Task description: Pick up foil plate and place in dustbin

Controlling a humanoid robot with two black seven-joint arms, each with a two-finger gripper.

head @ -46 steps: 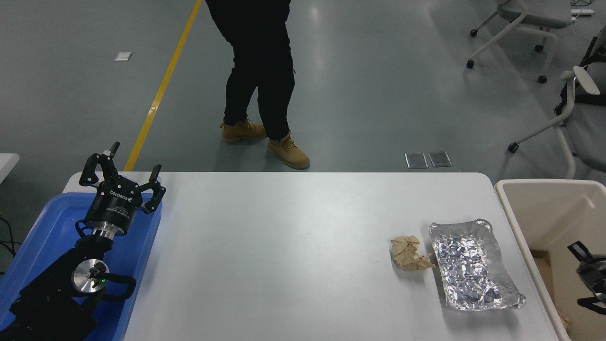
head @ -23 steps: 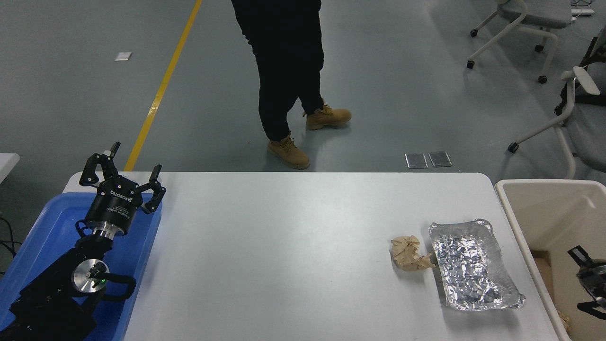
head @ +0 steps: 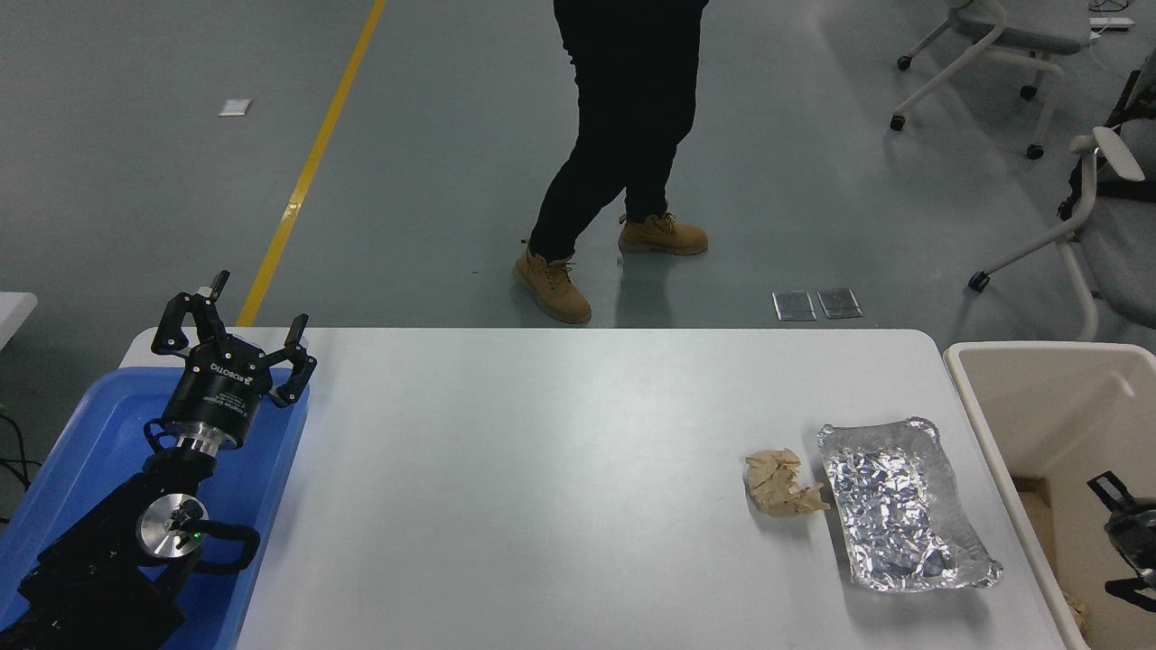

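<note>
1. Grey workshop floor beyond the tabletop (head: 542, 469), with a person (head: 623, 135) mid-stride just past the far edge.
2. Near the tabletop's right end: the foil plate (head: 903, 510), lying flat and open side up, just beside the dustbin (head: 984, 424) but not over its rim. Not yet picked up.
3. Against the plate's left rim: a crumpled paper wad (head: 781, 483), touching it or very nearly; hard to tell from this height.
4. At the right edge, low over the dustbin's inside: the right claw (head: 1129, 533), only partly in view. Cannot tell whether spread or clenched. Well short of the plate.
5. At the lower left, above a blue tray (head: 99, 424): the left claw (head: 239, 329), spread wide and empty.
6. Likely trouble from here:
   - Crushing or tearing thin foil under a hard pinch, leaving a weak hold on a bent rim.
   - Pushing the light plate along the smooth tabletop instead of gripping it, given a shallow or sideways approach.
   - Dragging the wad along with the plate, or grabbing the wad by mistake.
   - Clipping the dustbin's thick rim while swinging across, knocking the plate loose.
   - Letting go too early, dropping the plate on the rim or the floor.
</note>
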